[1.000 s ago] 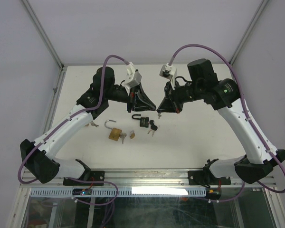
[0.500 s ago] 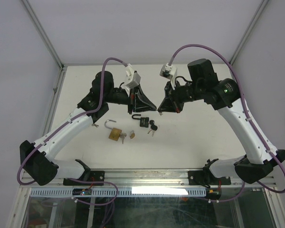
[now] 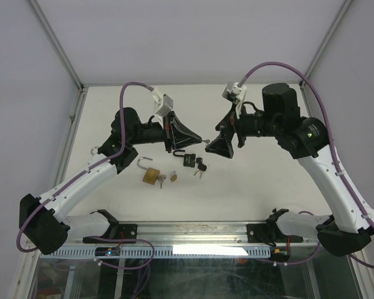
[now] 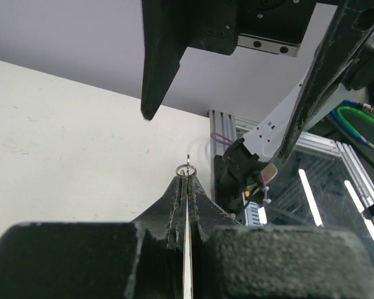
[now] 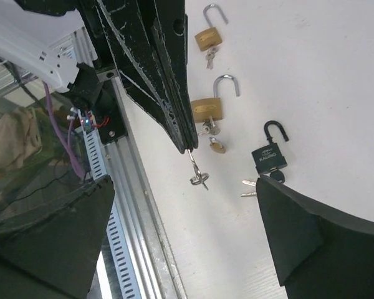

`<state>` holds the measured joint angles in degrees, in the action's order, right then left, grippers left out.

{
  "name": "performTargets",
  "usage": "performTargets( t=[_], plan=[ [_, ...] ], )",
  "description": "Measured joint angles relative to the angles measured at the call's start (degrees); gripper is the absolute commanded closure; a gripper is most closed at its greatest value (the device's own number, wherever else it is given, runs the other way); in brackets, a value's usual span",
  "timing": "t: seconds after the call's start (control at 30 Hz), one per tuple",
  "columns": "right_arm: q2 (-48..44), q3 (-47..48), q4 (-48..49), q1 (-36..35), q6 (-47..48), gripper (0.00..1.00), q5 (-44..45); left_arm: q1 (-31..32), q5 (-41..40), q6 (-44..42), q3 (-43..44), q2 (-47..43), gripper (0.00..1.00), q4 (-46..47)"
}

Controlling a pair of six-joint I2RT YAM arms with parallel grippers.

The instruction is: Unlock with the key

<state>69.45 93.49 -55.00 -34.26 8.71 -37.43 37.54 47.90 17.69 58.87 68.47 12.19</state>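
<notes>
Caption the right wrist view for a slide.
Left gripper shut on a small silver key ring; two open-shackled brass padlocks and a black padlock lie on the white table.

Brass padlock (image 3: 151, 176): dull yellow metal, shiny silver shackle. Black padlock (image 5: 269, 156): smooth dark casing. Key (image 5: 193, 165): bright thin metal. Bench (image 3: 249, 187): matt off-white.

The key (image 4: 187, 249) is showing plainly at the tips of the left pincer's (image 4: 186, 182) fingers. The right pincer's (image 5: 184, 193) fingers (image 5: 311, 249) are running off its wrist picture's edges. From above, the keys (image 3: 200, 167) by the black padlock (image 3: 189, 159) are blurring together
</notes>
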Motion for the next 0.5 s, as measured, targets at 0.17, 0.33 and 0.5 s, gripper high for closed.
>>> performTargets(
  t=[0.17, 0.33, 0.5],
  plan=[
    [-8.4, -11.8, 14.7, 2.3, -6.8, 0.01, -0.9, 0.0, -2.6, 6.5, -3.8, -0.7, 1.00, 6.6],
    [-10.8, -19.6, 28.1, 3.5, -13.4, 0.12, -4.5, 0.0, -3.1, 10.7, -5.5, -0.8, 1.00, 11.9],
    [-10.2, -21.1, 32.5, 3.6, -15.6, 0.21, -8.0, 0.0, -3.1, 13.4, -6.7, -1.1, 1.00, 16.0]
  ],
)
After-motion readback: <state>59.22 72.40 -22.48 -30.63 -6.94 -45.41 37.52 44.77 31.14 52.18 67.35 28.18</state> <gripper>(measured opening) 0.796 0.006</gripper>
